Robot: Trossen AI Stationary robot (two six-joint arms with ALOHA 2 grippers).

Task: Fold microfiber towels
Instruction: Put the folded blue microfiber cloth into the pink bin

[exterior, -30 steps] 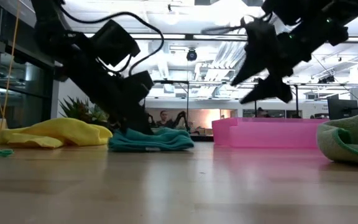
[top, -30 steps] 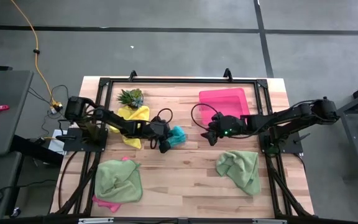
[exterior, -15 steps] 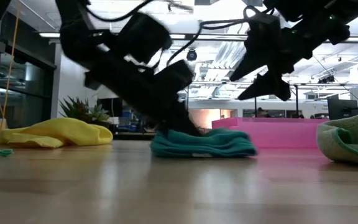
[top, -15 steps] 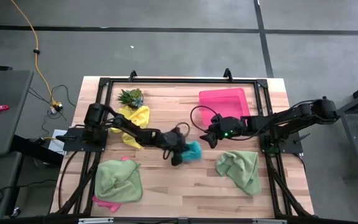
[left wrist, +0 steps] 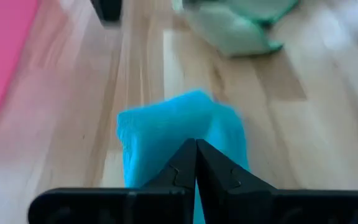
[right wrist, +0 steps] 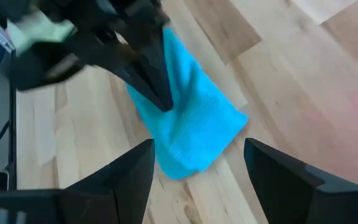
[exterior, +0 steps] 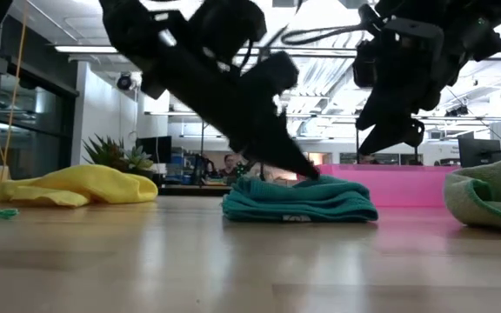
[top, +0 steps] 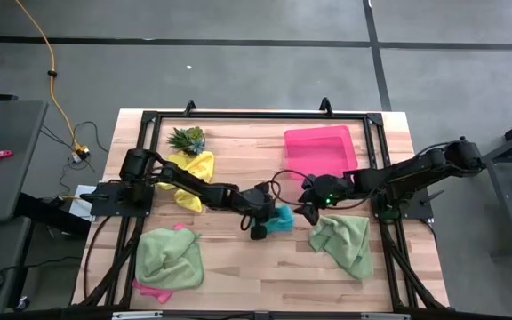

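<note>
Five towels are scattered on a light wooden table (top: 238, 258) framed by black rails, sitting on a grey floor. Behind it, the low view shows a bright open workspace with ceiling lights. A pink tray (top: 320, 148) sits upper right of center and a spiky plant (top: 187, 138) upper left.

The left gripper (top: 269, 220) is mid-frame with fingers pressed together, pinching the teal towel (top: 282, 218), which lies folded on the wood. The right gripper (top: 308, 210) hangs just right of it, fingers spread, holding nothing. The yellow towel (top: 194, 164) lies by the plant, one green towel (top: 169, 258) lower left over the pink towel (top: 149, 290), and another green towel (top: 345, 240) lower right.
</note>
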